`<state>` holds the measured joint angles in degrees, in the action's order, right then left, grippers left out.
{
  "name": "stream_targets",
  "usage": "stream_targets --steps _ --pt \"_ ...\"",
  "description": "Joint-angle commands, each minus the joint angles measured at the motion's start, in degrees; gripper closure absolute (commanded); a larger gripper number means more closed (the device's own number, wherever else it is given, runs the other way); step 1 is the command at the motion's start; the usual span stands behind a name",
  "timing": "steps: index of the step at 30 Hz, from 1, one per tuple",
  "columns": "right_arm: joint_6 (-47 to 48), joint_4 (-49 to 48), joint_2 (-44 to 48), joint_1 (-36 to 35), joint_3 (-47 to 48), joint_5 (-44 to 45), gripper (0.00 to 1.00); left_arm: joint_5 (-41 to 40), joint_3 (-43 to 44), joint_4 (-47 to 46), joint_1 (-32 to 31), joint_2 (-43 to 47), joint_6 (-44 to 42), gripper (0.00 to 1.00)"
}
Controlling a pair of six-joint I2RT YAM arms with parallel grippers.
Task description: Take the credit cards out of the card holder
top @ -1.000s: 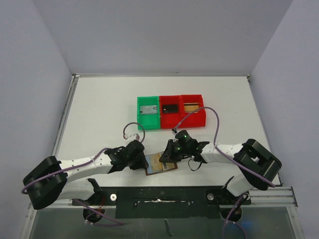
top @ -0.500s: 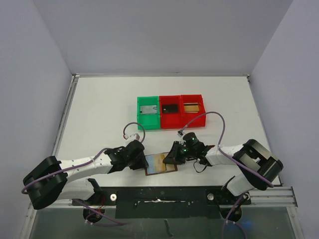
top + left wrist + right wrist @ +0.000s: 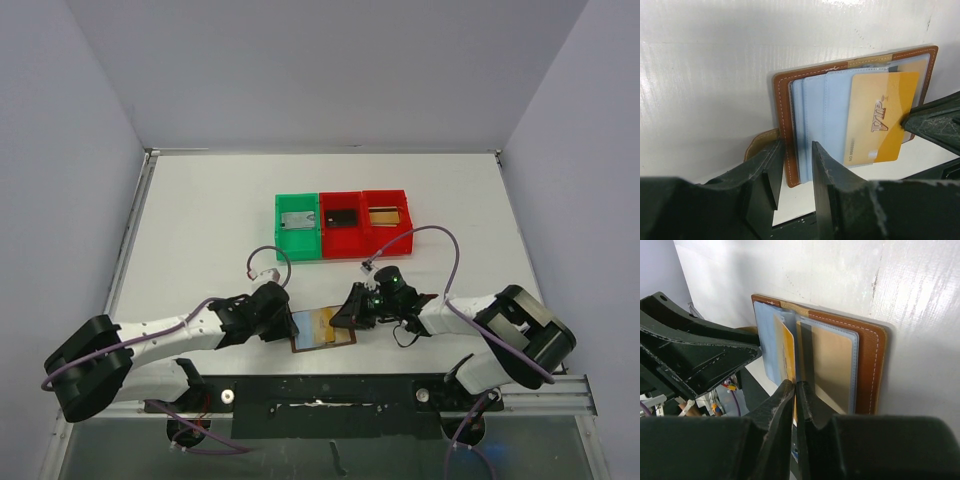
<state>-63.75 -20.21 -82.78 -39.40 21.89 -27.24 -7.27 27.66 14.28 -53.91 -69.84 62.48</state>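
Both arms (image 3: 170,335) stretched low, left jaws straddling card holder (image 3: 784,120) edge, right jaws pinching gold card (image 3: 875,117).

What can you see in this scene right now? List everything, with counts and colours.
holder: one, brown with pale blue pockets, open at the table's near edge
card: one visible, gold, over the holder's pockets, jutting past its edge
green bin: one, green, mid-table, left end of the row
red bins: two, red, right of the green bin
bin contents: three flat items, grey, black, tan, one per bin
table: one, white
left fingers: black, straddling the holder's edge
right fingers: black, pinching the card
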Motion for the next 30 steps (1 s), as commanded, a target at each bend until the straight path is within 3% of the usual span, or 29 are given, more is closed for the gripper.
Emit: stream_targets --steps 1,7,16,30 --pt "0.09 -0.31 1.74 0.14 0.59 1.23 0.94 -1.08 -0.25 1.33 0.12 2.04 -1.17 0.69" --pt "-0.64 -0.80 1.57 -0.79 0.88 2.27 0.95 0.40 3.51 0.01 0.03 4.91 -1.99 0.64" --pt "-0.28 -0.43 -4.41 -5.60 6.34 2.56 0.95 5.82 5.52 -6.60 0.02 4.36 -3.68 0.63" --pt "-0.75 1.00 -2.97 -4.67 5.36 3.95 0.96 6.20 4.25 -4.32 -0.32 -2.33 -2.64 0.75"
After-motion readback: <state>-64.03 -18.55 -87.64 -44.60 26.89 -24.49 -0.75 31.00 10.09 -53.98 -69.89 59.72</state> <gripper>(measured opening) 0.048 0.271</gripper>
